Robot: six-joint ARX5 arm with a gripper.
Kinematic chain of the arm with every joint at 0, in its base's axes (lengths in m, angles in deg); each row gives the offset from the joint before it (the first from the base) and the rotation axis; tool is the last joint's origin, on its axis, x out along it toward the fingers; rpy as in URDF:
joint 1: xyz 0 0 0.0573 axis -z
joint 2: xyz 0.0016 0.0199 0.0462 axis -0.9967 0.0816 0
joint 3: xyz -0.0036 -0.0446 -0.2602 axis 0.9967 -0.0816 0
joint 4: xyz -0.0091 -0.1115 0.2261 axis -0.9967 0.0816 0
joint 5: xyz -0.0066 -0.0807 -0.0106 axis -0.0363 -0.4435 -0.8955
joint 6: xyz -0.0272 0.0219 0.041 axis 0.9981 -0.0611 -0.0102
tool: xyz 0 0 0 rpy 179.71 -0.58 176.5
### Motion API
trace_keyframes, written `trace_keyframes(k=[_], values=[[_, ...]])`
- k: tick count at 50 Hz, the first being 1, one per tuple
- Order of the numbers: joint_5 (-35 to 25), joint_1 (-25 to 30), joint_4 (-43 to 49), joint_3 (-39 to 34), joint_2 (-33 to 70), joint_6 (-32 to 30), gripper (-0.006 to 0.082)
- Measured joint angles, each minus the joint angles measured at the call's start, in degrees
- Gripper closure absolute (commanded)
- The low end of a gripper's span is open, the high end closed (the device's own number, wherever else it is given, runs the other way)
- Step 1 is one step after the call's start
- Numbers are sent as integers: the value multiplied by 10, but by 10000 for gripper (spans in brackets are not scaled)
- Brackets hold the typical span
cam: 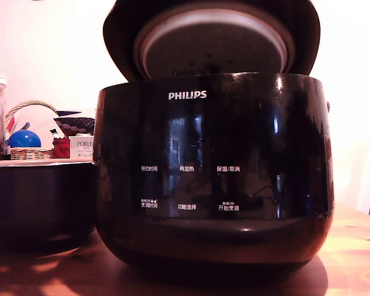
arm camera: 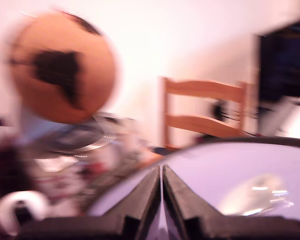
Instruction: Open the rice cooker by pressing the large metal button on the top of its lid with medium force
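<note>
Rice cooker point(cam: 213, 179) standing open on the wooden counter point(cam: 351, 253).

The lid point(cam: 213, 40) is tilting up and back at the far side, showing its pale round underside. A lower dark bowl point(cam: 40, 200) is sitting just beside the cooker on the exterior view's left. In the blurred wrist view the gripper point(arm camera: 161, 192) is showing its two black fingers point(arm camera: 140, 200) pressed together, gripping nothing, over a pale curved surface.
</note>
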Motion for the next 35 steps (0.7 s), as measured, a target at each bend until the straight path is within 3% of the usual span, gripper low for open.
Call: trace_keyframes(k=[14,35], values=[[58,-65,16,0,-32,0,791],[61,-166,86,0,-99,0,791]])
